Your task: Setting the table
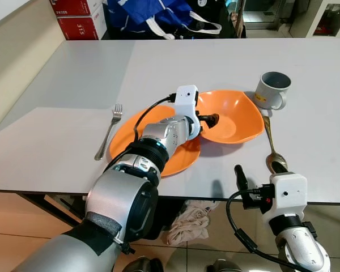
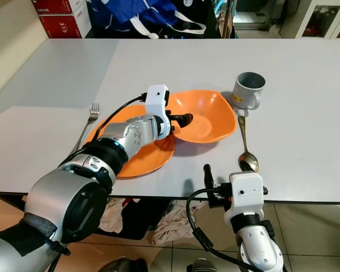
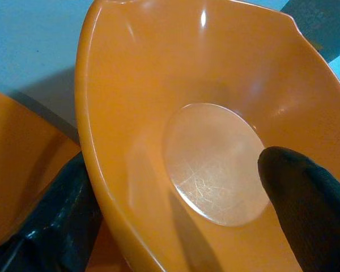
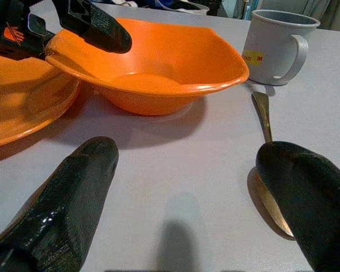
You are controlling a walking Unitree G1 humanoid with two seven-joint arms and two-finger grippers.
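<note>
Pinching the near-left rim of the orange bowl (image 1: 229, 116), my left gripper (image 1: 208, 122) has one black finger (image 3: 309, 209) inside the bowl and the other under its outer wall, so the fingers are closed on the rim. In the left wrist view the bowl looks glossy and smooth, likely plastic, with a squarish, softly cornered rim and a round flat bottom scuffed with fine scratches. Its near-left edge overlaps the orange plate (image 1: 130, 133), a shallow round dish of the same colour, and from the right wrist view that side of the bowl sits a little higher than the far side. My own forearm covers much of the plate, so I can't see its middle.

My right gripper (image 4: 198, 187) hangs low at the near edge of the table (image 1: 73, 73), fingers spread wide apart and holding nothing. One fingertip hides part of the spoon (image 1: 270, 141), a brassy metal one lying just right of the bowl with its handle pointing at the mug (image 1: 272, 89). The mug is pale grey with a small yellow label near its handle; it stands upright just beyond the bowl's right corner. A steel fork (image 1: 109, 131) lies left of the plate, tines away from me. The table is matte pale grey.
</note>
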